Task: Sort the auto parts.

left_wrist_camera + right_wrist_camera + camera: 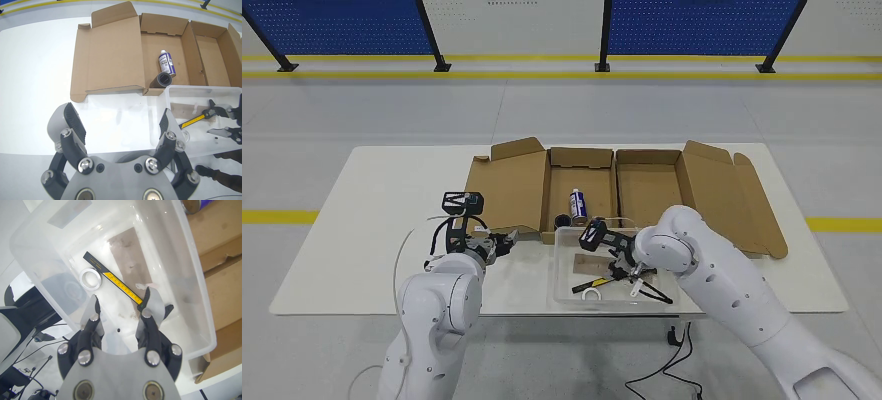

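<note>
Right end effector (121, 295): closing, jaws still partly open, low inside the clear bin (198, 87); one finger sits at the black head of the caliper (117, 281), probably lining up a pick
Caliper: flat on the bin floor, its yellow scale slanting toward the near left
Metal ring (90, 279): just beside the scale
Bin: at the near edge of the desk (37, 75), close before the boxes, so carries stay short
Left end effector (117, 109): released, holding nothing, above bare desk left of the bin, clear of the other arm
Left box (151, 49): spray can (166, 63) and black tube (160, 81) lie together at its near wall, seemingly sorted
Right box (211, 56): flaps open, likely for other parts
</note>
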You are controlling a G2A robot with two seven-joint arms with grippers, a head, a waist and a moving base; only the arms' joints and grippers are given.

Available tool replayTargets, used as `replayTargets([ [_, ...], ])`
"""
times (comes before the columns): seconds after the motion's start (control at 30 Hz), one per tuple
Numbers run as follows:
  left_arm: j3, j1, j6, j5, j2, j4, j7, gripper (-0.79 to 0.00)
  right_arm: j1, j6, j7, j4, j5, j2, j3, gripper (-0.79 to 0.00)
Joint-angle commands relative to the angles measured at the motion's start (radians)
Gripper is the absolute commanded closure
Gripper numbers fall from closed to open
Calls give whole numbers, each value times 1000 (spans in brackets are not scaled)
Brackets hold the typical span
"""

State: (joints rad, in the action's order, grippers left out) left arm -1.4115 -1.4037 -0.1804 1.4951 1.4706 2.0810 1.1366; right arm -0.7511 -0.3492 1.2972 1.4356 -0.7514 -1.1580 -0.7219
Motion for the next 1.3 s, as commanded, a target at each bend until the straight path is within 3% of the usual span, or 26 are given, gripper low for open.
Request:
replayTargets([
  [0.0, 0, 0, 0, 0, 0, 0, 0, -785, 6, 1, -11, -23, 12, -8, 16, -388],
  [1.27, 0, 0, 0, 0, 0, 0, 0, -785, 43, 0, -75, -210, -7, -105, 196, -206],
])
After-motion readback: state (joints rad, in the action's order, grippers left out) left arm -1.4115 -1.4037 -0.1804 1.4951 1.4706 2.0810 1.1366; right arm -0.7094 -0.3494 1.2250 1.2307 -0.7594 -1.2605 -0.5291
